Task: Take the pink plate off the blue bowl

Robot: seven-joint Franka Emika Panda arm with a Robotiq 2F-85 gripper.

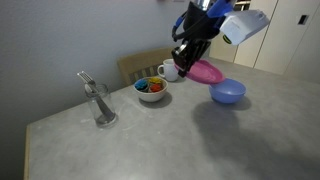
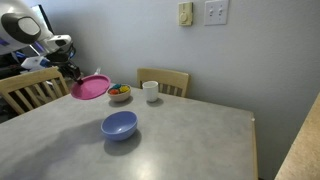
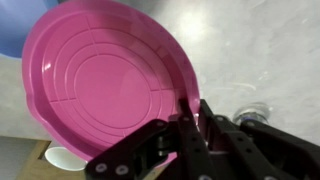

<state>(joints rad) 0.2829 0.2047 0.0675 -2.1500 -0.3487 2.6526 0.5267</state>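
Observation:
The pink plate (image 1: pixel 206 72) hangs in the air, clear of the blue bowl (image 1: pixel 228 92), which stands on the grey table. My gripper (image 1: pixel 190 62) is shut on the plate's rim and holds it tilted above the table. In an exterior view the plate (image 2: pixel 91 88) is up and to the left of the blue bowl (image 2: pixel 119 125), with the gripper (image 2: pixel 72 74) at its edge. In the wrist view the plate (image 3: pixel 100 75) fills most of the picture, with the fingers (image 3: pixel 187 112) pinching its rim. A sliver of blue bowl (image 3: pixel 10 30) shows at the left edge.
A small white bowl with colourful contents (image 1: pixel 151 89) and a white mug (image 1: pixel 169 71) stand near the wall. A clear glass with a utensil (image 1: pixel 100 104) stands apart. Wooden chairs (image 2: pixel 165 80) flank the table (image 2: pixel 190 140).

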